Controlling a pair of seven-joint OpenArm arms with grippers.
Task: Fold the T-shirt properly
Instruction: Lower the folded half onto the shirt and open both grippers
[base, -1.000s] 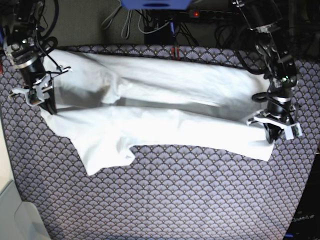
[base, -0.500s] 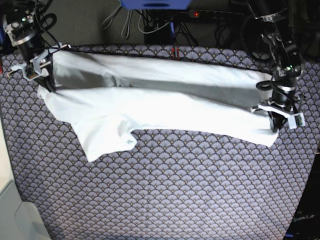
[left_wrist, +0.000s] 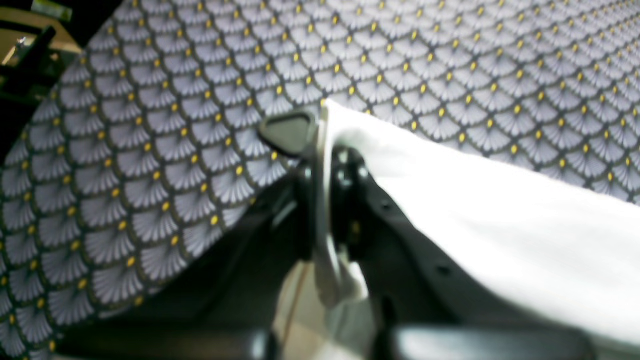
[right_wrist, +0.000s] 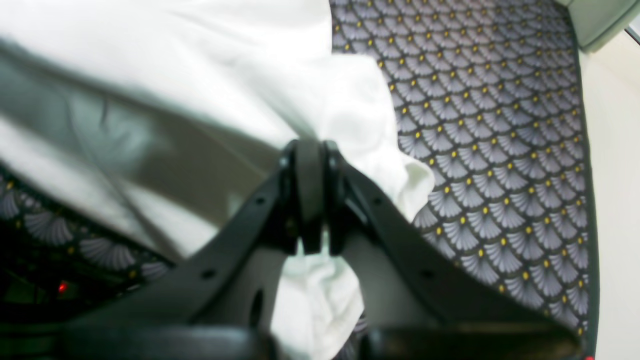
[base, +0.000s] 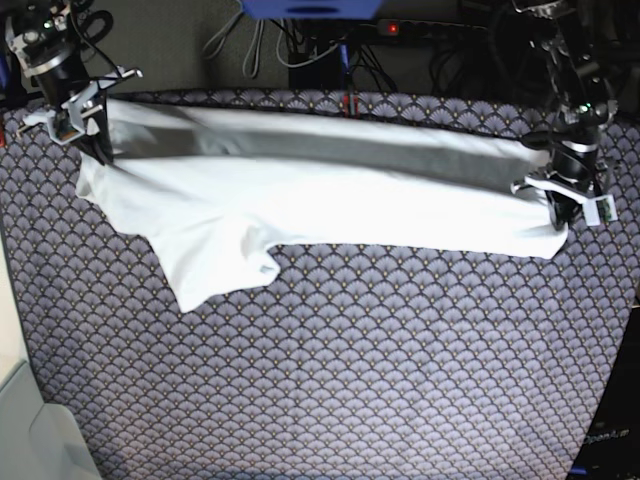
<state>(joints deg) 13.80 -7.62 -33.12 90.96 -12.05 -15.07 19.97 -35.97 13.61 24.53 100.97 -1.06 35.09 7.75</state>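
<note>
The white T-shirt (base: 330, 205) lies stretched across the back half of the purple-grey scallop-patterned cloth (base: 350, 380). Its raised upper layer casts a grey shadow band along the back. A sleeve (base: 220, 270) hangs toward the front left. My left gripper (base: 567, 215), at the base view's right, is shut on the shirt's right end; the left wrist view shows the gripper (left_wrist: 325, 150) pinching the white cloth (left_wrist: 500, 210). My right gripper (base: 98, 152), at the back left, is shut on the other end; the right wrist view shows this gripper (right_wrist: 310, 150) clamped on bunched cloth (right_wrist: 200, 65).
Cables and a power strip (base: 420, 28) run behind the table's back edge, beside a blue object (base: 310, 8). A pale container (base: 30, 440) stands at the front left corner. A dark object (base: 610, 440) sits at the front right. Bare patterned cloth fills the front half.
Both grippers have moved toward the table's back edge with the shirt's ends in them. The held layer has been drawn taut and the shirt has shifted back.
</note>
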